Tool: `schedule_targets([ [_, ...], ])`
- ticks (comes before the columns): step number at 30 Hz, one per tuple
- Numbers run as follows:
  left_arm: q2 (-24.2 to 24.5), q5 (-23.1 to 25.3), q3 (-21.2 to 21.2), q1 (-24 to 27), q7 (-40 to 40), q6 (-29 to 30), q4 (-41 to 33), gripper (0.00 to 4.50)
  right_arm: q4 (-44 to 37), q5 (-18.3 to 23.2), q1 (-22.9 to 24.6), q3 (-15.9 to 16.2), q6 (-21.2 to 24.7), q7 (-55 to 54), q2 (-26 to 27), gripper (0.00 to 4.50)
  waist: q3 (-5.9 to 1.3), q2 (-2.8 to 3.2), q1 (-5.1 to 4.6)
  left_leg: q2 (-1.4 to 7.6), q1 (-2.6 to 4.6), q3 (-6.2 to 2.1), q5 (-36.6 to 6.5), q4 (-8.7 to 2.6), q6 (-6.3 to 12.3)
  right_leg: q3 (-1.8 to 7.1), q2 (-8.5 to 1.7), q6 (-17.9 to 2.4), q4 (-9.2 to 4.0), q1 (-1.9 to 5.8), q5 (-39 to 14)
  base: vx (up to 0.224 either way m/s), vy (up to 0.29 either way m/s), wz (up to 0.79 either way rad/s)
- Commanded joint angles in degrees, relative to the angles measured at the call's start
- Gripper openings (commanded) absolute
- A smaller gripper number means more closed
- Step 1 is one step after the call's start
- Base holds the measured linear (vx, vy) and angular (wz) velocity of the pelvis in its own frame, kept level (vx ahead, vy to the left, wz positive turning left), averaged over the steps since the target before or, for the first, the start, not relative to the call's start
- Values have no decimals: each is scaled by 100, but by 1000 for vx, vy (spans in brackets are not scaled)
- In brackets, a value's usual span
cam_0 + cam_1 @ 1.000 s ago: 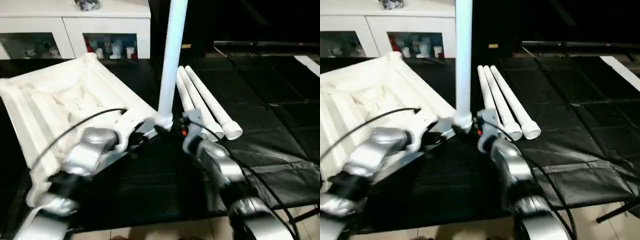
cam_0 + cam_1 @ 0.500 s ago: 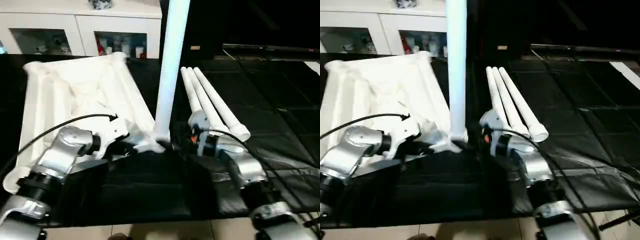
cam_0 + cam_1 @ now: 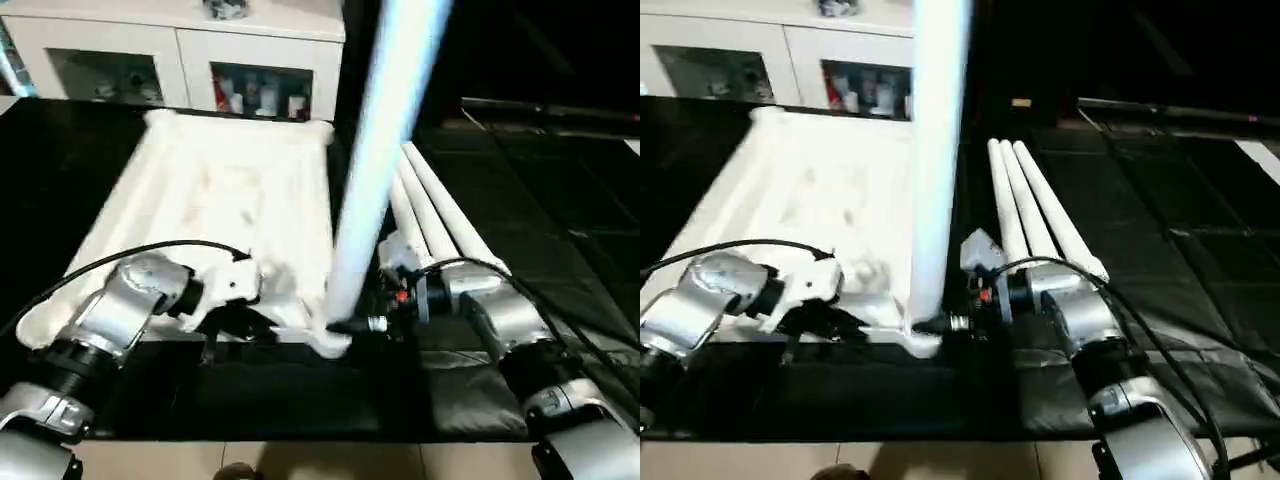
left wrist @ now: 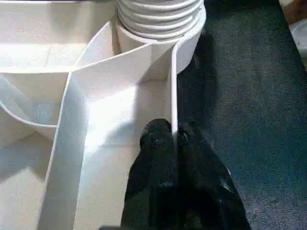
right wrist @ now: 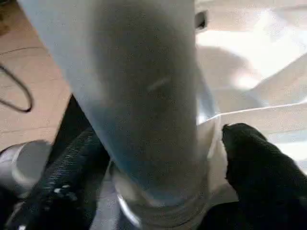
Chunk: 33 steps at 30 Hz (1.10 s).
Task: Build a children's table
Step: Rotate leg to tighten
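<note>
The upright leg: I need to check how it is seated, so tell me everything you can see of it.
The upright leg is a long, round, smooth white plastic tube, leaning slightly. Its ribbed lower end sits in the near corner socket of the upside-down table top. The right gripper has a black finger on either side of its base, while the left gripper is shut on a rib of the top beside the socket.

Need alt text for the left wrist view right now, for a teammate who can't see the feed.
The left gripper is shut on a thin upright rib of the upside-down white table top, its black fingers pinching the rib from both sides. Just beyond, a leg's ridged end sits in the round corner socket, with a dark mat beside the table's edge.
</note>
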Motion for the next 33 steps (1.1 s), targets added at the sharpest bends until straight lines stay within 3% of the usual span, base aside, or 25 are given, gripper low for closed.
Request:
schedule_targets([
  [1,-42,110,-136,-127,-155,-117,27,0,15,-48,-110,65,9,214,-108,337,-380,44,-24,394,155,-115,-1582,-459,-93,363,-446,-1124,-390,248,-1633,0,0,0],
  [11,-37,148,-157,-180,-162,-269,234,0,191,-185,-94,155,-183,331,-175,260,-399,52,-9,398,154,-113,-1441,-444,-80,358,-441,-1192,-350,253,-1406,0,0,0],
  [21,-68,135,-145,-213,-191,-320,351,0,149,-188,66,188,-221,227,-41,254,-384,69,-7,400,171,-124,-1641,-461,-143,359,-442,-1164,-382,252,-1623,0,0,0],
  [24,-69,124,-134,-223,-192,-310,357,0,167,-117,71,143,-102,199,-7,324,-381,71,-9,403,180,-130,-1726,-468,-173,362,-446,-1158,-387,255,-1702,0,0,0],
  [29,-79,113,-118,-251,-192,-294,373,0,202,-74,108,10,-206,-46,63,358,-383,85,-9,403,186,-137,-1766,-474,-208,361,-447,-1157,-392,254,-1725,0,0,0],
  [30,-87,112,-119,-261,-198,-300,389,0,229,-88,127,-45,-339,-197,102,358,-379,106,-10,405,198,-139,-1823,-478,-237,360,-448,-1154,-397,239,-1765,0,0,0],
  [33,-97,117,-124,-278,-215,-304,406,0,241,-95,151,-92,-428,-324,138,358,-377,97,-22,395,207,-142,-1948,-476,-271,366,-456,-1118,-420,236,-1918,0,0,0],
])
